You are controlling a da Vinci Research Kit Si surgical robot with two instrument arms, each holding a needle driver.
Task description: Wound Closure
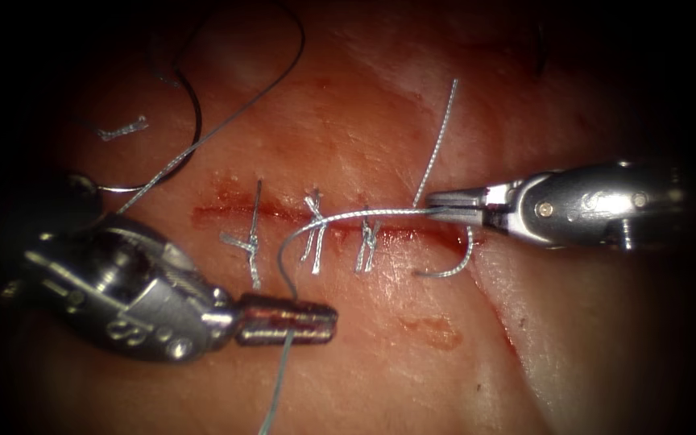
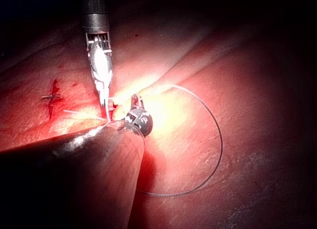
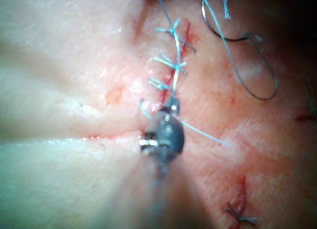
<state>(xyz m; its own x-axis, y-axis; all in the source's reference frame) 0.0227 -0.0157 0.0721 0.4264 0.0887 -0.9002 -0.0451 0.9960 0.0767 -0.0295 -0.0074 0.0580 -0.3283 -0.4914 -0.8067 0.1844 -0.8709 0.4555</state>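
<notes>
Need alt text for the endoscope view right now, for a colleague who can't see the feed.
Both tools hold the same thread over the cut in the tissue: left tool shut on it below the cut, right tool shut on it at the cut's right end. Three tied stitches cross the cut; the needle lies free, upper left.

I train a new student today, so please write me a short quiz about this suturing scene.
1. True or false: the left claw holds the dark curved steel needle.
2. How many tied knots cross the red cut in the pale pork tissue? A two, B three, C five.
3. Fill in: the right claw is shut on the grey braided ____.
Key: 1 false, it holds thread; the needle lies unheld; 2 B; 3 thread.
</notes>
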